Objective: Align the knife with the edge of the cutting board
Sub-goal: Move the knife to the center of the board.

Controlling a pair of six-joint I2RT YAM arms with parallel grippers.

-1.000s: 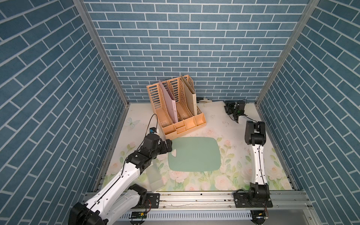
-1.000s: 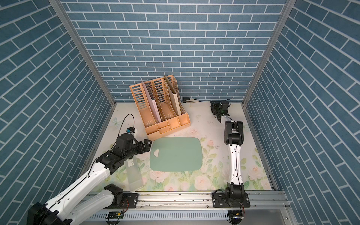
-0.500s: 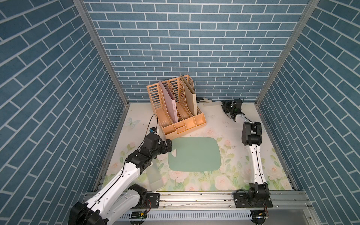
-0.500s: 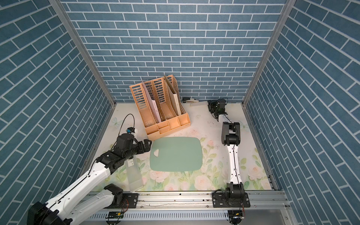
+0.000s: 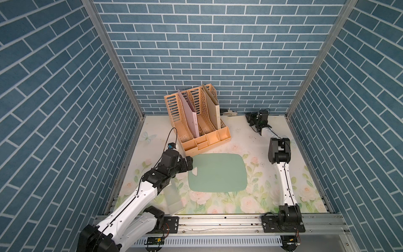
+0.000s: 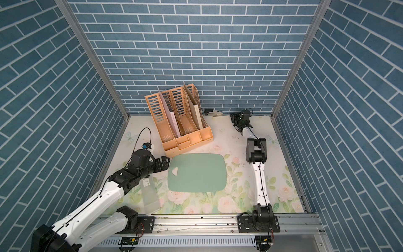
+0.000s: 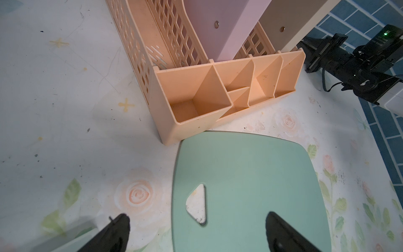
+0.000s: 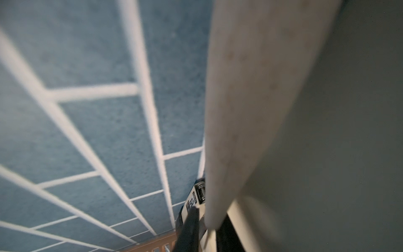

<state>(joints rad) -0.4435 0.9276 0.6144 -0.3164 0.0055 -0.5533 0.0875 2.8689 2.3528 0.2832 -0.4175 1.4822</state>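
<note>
Brick wall [image 8: 98,131] is looming beyond my right hand [image 5: 250,117], which is clamping the knife [image 8: 250,98]. I am judging it stiff, light and slick, safest held by the handle. My left hand [image 7: 196,216] is idling, fingers apart.

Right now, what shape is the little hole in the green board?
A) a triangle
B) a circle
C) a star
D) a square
A: the hole near one short edge of the green board has three sides that meet in three rounded corners.
</note>
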